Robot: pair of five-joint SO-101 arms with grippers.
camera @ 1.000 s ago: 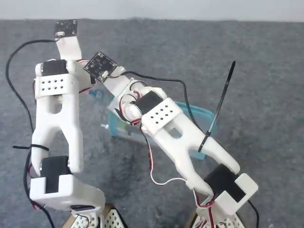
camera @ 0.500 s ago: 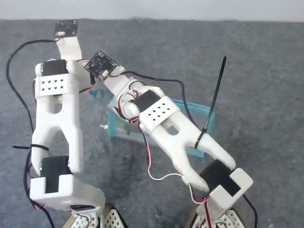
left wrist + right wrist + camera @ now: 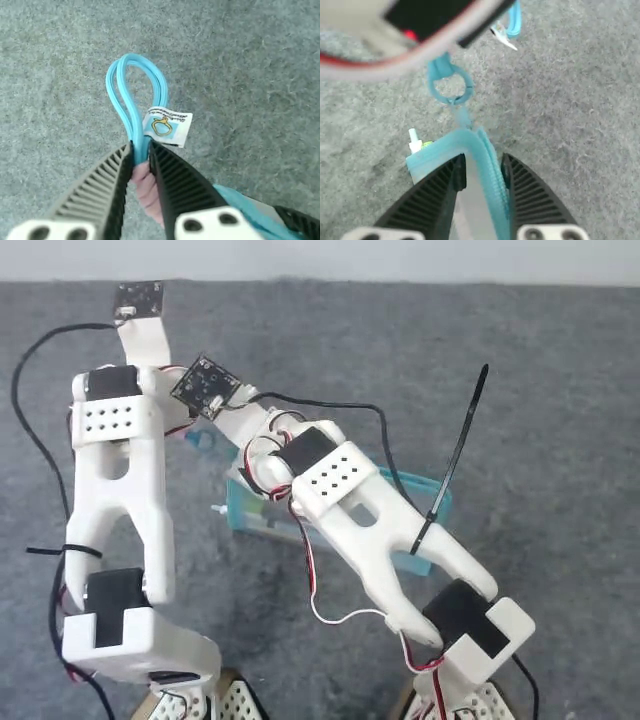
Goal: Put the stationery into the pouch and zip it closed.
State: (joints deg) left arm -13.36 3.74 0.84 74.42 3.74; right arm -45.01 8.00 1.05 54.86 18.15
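Teal pouch (image 3: 428, 490) flat on the grey worktop (image 3: 560, 390), largely beneath the right arm. Out of one corner, a white stationery tip (image 3: 414, 141) (too little showing to name it). Beyond that end, a teal ring (image 3: 449, 89), then a blue loop strap (image 3: 135, 95) carrying a small white tag (image 3: 166, 126).

Strap pinched hard between the fingers of the left gripper (image 3: 141, 150); zip edge of the pouch between the parted fingers of the right gripper (image 3: 482, 162).

Probably the zipping step. To do it well: hold the strap taut as an anchor, draw straight along the zip line, never upward, and mind the protruding tip, which looks likely to foul the zip if not tucked in first.

By count: one pouch, one ring, one strap, one tag, one visible stationery tip, two grippers.
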